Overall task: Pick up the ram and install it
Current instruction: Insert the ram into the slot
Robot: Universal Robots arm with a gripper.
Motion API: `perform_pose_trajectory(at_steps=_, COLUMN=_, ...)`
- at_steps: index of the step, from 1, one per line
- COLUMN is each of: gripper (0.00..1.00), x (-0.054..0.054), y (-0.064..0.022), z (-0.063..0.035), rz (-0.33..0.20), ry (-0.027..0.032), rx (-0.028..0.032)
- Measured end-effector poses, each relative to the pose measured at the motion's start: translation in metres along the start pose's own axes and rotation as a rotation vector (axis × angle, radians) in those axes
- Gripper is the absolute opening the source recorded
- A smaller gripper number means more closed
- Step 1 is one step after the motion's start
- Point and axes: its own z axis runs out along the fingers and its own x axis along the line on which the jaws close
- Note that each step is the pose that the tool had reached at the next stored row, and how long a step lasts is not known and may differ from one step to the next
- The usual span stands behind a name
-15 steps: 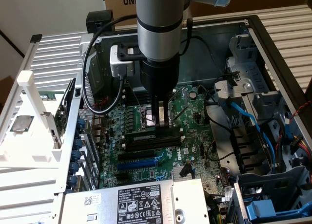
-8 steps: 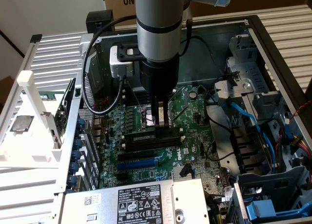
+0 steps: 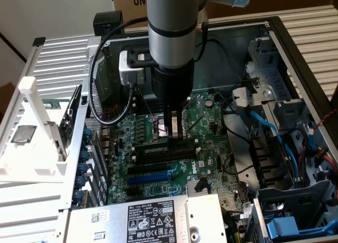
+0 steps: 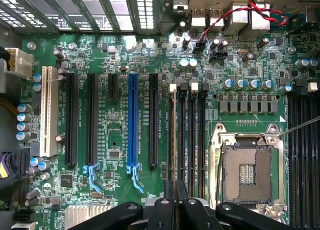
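The gripper [image 3: 174, 133], at centre frame, pinches the ram [image 3: 163, 146] upright over the black memory slots [image 3: 163, 156], between the empty CPU socket [image 3: 160, 128] and the blue expansion slot [image 3: 150, 177].

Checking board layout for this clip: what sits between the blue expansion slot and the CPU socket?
In the wrist view: a black expansion slot, then the bank of memory slots.

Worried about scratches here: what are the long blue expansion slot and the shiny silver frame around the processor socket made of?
The long blue expansion slot looks like moulded plastic: matte, evenly coloured. The silver socket frame looks like bare metal, since it glints.
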Motion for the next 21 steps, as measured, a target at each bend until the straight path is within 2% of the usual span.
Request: perform_pose_trajectory(at_steps=21, gripper=0.12, x=-0.0002, y=-0.0001, z=0.0025, rz=0.0, ry=0.0001, rx=0.0001)
